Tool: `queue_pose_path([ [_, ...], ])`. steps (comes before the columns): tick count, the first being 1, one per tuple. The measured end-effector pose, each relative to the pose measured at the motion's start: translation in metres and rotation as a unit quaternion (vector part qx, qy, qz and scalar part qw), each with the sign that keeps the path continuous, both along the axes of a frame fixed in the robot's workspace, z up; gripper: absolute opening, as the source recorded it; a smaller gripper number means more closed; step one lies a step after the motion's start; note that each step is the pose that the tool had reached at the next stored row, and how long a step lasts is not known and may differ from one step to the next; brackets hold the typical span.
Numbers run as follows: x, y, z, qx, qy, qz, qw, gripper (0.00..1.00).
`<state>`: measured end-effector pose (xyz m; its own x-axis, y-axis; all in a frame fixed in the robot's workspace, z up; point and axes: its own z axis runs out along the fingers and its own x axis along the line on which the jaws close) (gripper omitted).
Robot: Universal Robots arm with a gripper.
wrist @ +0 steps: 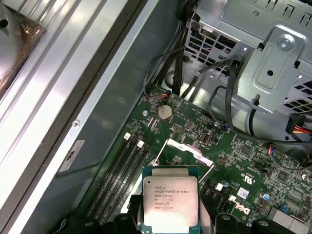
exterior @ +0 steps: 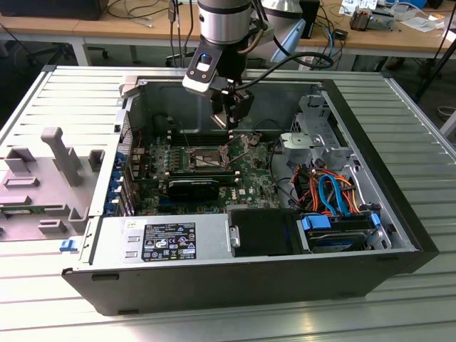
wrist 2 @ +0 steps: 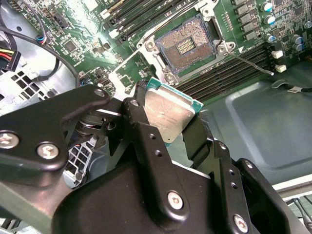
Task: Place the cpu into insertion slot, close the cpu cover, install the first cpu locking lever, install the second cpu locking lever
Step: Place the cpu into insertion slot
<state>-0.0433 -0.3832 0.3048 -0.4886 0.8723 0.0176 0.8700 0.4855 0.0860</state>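
Above the open computer case, in the upper middle of the exterior view, the arm's gripper hangs over the green motherboard at the rear of the box. Both wrist views show its black fingers clenched on the cpu, gripping two opposite edges. In the first wrist view the gripper carries the cpu with the dull silver top turned to the camera. Several lines of dark print and a small square code mark are etched on that top. The chip is in the air, clear of the board. The insertion slot lies bare, its dark contact field framed in silver, and the chip is not in it. In the exterior view the slot sits lower and towards that view's left of the gripper. Beside the socket the cpu cover stands swung up, and a thin locking lever juts out across the long black memory slots. A white printed sticker is stuck to the grey case wall. A silver coin cell sits on the board, which carries white lettering. Along the near edge of the case in the exterior view, the power supply bears a black label crowded with white text and symbols.
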Motion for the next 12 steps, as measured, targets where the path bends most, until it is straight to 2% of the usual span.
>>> queue_pose_path([
  [12, 0.0, 0.0, -0.0005, 0.0, 0.0, -0.008, 1.0, 0.55],
])
